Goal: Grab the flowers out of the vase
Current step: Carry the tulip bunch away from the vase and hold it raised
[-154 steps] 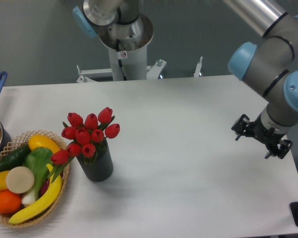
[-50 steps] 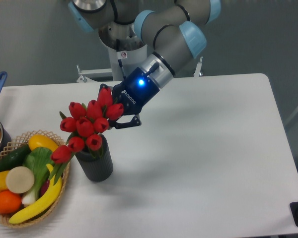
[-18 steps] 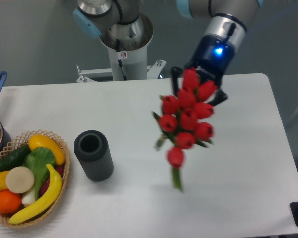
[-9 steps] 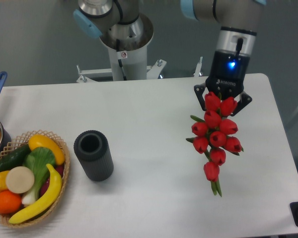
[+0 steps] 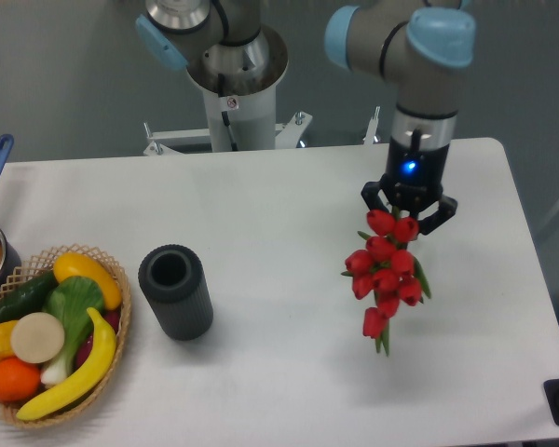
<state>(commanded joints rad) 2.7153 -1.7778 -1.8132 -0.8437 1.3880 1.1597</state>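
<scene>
In the fixed camera view, right of centre, the end effector [image 5: 408, 216] is clamped on the top of the red tulip bunch [image 5: 385, 270], which hangs stems down over the white surface [image 5: 279, 214]. The dark ribbed vase [image 5: 175, 292] stands well apart at lower left, beside the wicker basket [image 5: 48, 331].

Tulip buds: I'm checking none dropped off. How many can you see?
10 on the flowers held by the gripper over the table's right side: two up top, seven mid-cluster, one lowest. Others may be hidden behind.
</scene>
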